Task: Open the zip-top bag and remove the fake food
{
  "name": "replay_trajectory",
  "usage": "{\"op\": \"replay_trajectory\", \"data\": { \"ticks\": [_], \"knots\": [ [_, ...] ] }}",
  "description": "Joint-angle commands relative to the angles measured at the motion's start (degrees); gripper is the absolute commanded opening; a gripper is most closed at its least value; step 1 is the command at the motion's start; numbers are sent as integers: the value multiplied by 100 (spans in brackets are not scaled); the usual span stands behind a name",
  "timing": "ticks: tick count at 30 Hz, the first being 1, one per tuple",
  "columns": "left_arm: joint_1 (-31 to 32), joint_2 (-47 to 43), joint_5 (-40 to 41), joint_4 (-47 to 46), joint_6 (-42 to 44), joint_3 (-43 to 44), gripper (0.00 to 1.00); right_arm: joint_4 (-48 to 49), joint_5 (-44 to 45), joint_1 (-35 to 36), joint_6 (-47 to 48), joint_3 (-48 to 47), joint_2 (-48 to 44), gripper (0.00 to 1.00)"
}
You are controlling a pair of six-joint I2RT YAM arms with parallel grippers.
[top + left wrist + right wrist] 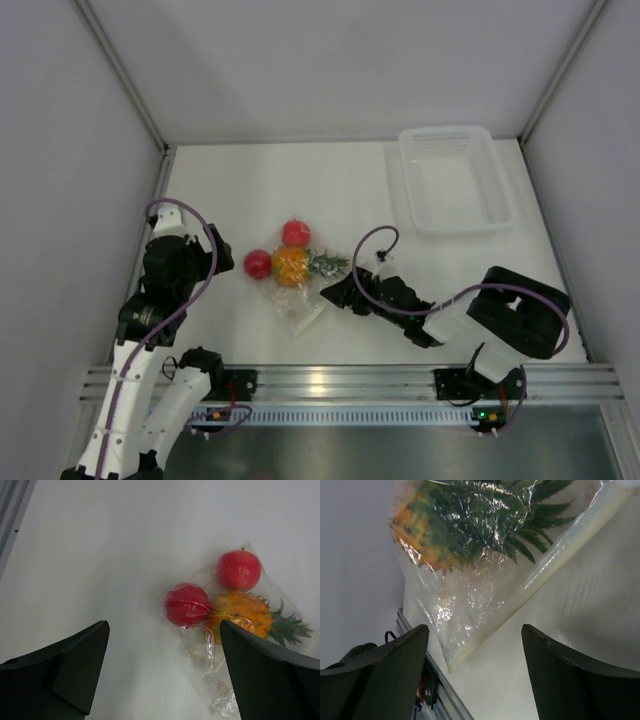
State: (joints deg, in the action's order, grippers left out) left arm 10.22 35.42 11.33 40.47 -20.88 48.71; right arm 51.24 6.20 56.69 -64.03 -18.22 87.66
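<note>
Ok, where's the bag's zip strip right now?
Top view: the zip strip runs along the zip-top bag's near edge, below the pineapple, just left of the right hand.

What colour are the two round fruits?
Both round fruits are glossy red, clearest in the left wrist view.

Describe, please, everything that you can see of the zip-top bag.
The zip-top bag is small, clear, crinkly plastic with glints, lying flat on the white table. A pale zip strip runs along its edge nearest the right gripper; whether it is sealed cannot be told. Inside lie the pineapple and two red fruits. One corner sits between the right gripper's open fingers, apparently untouched.
</note>
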Motion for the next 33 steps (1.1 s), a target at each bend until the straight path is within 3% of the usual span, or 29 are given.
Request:
{"op": "replay_trajectory", "data": {
  "ticks": [1, 10, 18, 20, 24, 28, 33],
  "knots": [
    [-29, 35, -44, -276, 41, -37, 98, 1692, 181, 123, -118, -217, 697, 76],
    [-20, 44, -79, -276, 41, -37, 98, 2197, 189, 88, 198, -657, 1710, 57],
    [-11, 35, -87, -276, 41, -37, 98, 2110, 48, -52, 435, -903, 1861, 13],
    [-11, 18, -87, -276, 41, -37, 98, 1865, 75, -52, 653, -903, 1641, 9],
    [-11, 27, -96, -268, 49, -19, 98, 574, 250, -52, 1277, -1043, 922, 3],
    [-11, 18, -105, -268, 58, 25, 98, -2276, 461, -52, 2470, -1770, -142, 0],
    [-11, 35, -149, -276, 84, 69, 98, -4436, 751, -52, 3483, -2475, -1029, 0]
  ]
}}
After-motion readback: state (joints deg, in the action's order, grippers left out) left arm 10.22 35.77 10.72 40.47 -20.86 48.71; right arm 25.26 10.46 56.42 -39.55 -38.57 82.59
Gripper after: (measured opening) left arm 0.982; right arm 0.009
